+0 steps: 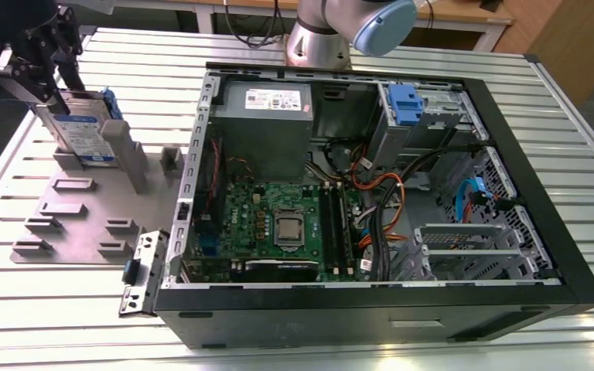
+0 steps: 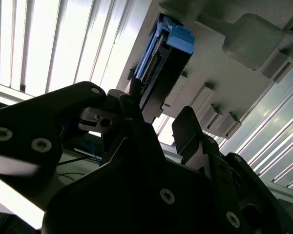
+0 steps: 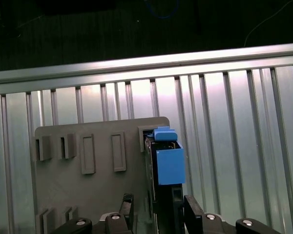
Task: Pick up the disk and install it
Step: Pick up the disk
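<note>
One gripper (image 1: 52, 91) at top edge of upright disk (image 1: 83, 131), grasp untellable; open table (image 1: 59, 313) alongside.

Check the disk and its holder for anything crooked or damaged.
Nothing stands out. The disk stands on edge in its slot on the grey holder, in line with the posts. Its blue rails look intact, and the gripper is at its top end.
</note>
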Robot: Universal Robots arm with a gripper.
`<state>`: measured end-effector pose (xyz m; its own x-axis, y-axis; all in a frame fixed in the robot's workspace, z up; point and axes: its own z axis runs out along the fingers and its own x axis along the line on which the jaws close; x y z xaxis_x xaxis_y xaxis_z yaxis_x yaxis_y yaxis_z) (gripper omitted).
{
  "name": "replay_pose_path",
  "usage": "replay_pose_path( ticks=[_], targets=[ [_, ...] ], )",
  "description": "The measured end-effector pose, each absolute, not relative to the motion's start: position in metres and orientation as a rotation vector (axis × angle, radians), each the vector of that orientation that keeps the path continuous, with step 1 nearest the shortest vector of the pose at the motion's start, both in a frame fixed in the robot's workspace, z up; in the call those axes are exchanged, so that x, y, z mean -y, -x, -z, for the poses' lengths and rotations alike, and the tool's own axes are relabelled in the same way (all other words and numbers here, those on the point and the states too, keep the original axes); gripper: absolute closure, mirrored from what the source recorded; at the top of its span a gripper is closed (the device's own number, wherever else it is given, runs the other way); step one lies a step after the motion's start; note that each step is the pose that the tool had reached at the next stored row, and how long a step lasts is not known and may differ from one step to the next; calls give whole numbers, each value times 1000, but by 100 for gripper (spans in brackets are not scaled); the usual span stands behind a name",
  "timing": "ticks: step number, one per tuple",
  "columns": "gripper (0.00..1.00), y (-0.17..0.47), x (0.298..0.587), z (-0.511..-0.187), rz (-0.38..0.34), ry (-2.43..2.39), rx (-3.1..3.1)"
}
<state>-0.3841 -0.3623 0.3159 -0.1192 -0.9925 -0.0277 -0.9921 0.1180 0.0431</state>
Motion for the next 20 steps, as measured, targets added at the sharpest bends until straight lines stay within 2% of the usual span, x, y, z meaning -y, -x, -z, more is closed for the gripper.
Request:
replay_pose_path(
  ticks=[16, 18, 20],
  targets=[
    [47, 384, 362, -312, 80, -2080, 2343],
    [47, 384, 362, -286, 80, -2080, 2343],
    [47, 384, 362, -286, 80, -2080, 2343]
  ],
)
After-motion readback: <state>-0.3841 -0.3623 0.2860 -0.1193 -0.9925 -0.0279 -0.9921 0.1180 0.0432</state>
